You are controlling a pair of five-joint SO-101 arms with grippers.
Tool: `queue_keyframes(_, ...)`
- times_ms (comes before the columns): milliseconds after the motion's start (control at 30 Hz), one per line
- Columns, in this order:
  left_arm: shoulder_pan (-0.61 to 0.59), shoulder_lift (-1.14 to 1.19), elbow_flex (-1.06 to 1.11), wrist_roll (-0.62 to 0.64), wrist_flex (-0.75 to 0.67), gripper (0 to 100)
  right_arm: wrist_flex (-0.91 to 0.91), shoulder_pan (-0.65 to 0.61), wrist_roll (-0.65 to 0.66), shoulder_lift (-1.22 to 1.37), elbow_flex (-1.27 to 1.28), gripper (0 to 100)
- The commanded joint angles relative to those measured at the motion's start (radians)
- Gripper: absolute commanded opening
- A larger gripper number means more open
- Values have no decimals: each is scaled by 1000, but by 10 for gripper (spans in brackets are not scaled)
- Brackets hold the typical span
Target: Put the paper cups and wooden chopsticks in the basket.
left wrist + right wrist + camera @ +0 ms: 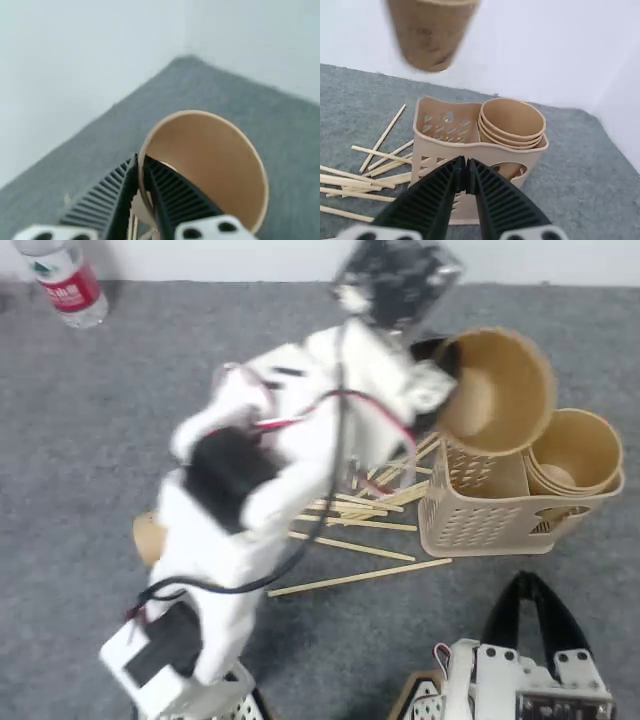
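indoor room, grey carpet (pixel 80 440), white wall (pixel 545 50)

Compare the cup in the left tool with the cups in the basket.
The held cup is alone; the basket cups are a nested stack. The held cup hangs in the air, tipped on its side, its rim pinched by the left tool; the basket cups stand upright at one end of the basket. Both are the same tan paper.
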Motion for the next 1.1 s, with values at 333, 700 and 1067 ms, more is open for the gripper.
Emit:
queue_keyframes(333,203,249,-2,46,-396,12,33,-1,9,5,11,7)
queue_keyframes(700,193,404,-2,46,-410,12,33,-1,11,5,15,7)
queue_keyframes(1067,176,407,-50,44,-210,156,33,-1,11,5,15,7)
